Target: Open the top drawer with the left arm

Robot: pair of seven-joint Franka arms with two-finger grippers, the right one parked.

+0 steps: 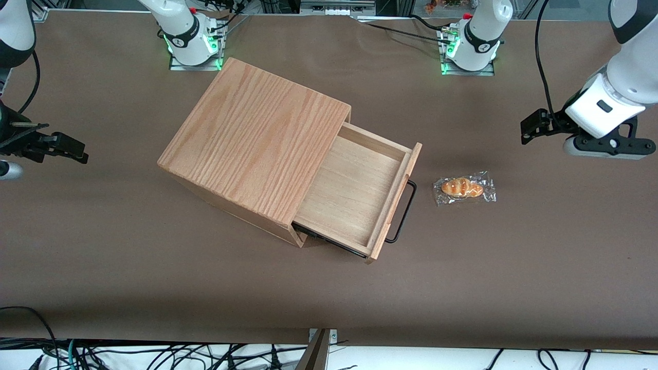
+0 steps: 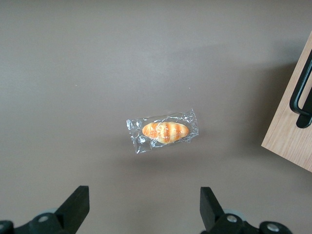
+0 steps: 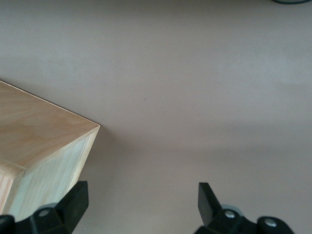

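In the front view, the top drawer (image 1: pixel 354 192) is seen pulled well out of the wooden box (image 1: pixel 254 141), its pale floor exposed and its black wire handle (image 1: pixel 403 213) facing the working arm's end of the table (image 1: pixel 128 288). A wrapped bread roll (image 1: pixel 464 188) lies on the table just in front of that handle. The left arm (image 1: pixel 617 87) is held above the table, well apart from the drawer, with its gripper (image 1: pixel 532 127) raised and holding nothing.

In the left wrist view, the gripper (image 2: pixel 145 207) is shown with its fingers (image 2: pixel 75 204) spread wide and empty, above the wrapped bread roll (image 2: pixel 165 132). A corner of the drawer front (image 2: pixel 290 131) and part of the handle (image 2: pixel 302 92) are seen beside the roll.

In the right wrist view, only a corner of the wooden box (image 3: pixel 41 151) on the table (image 3: pixel 195 97) is shown.
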